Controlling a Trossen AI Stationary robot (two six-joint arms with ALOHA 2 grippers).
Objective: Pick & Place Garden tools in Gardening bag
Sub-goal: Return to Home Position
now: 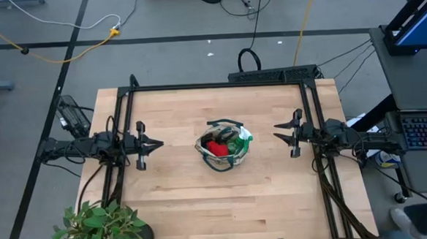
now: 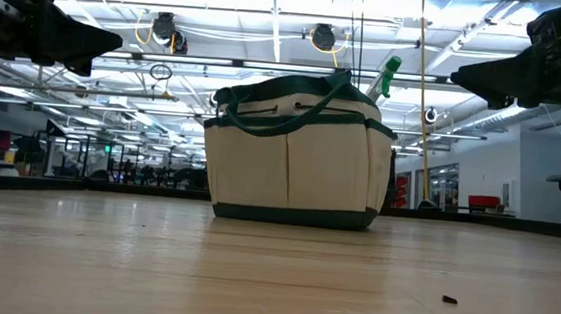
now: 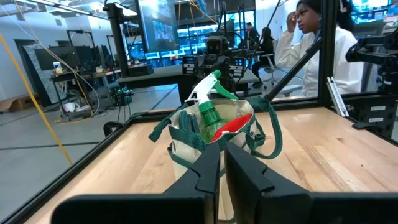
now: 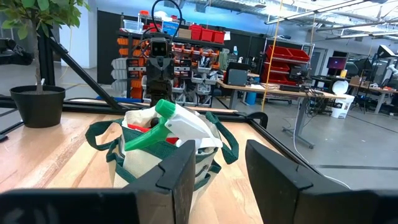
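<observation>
Hovering well apart from the gardening bag point(image 1: 224, 145), which stands at the middle of the worktop point(image 1: 181, 202) holding the spray bottle point(image 4: 171, 124) and red glove point(image 1: 215, 147), the left end effector point(image 1: 156, 144) is clenched empty and the right end effector point(image 1: 276, 132) released, apparently parked because packing looks finished.

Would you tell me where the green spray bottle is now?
In the high view the spray bottle sits inside the gardening bag, on its right side, at the table's middle.
</observation>
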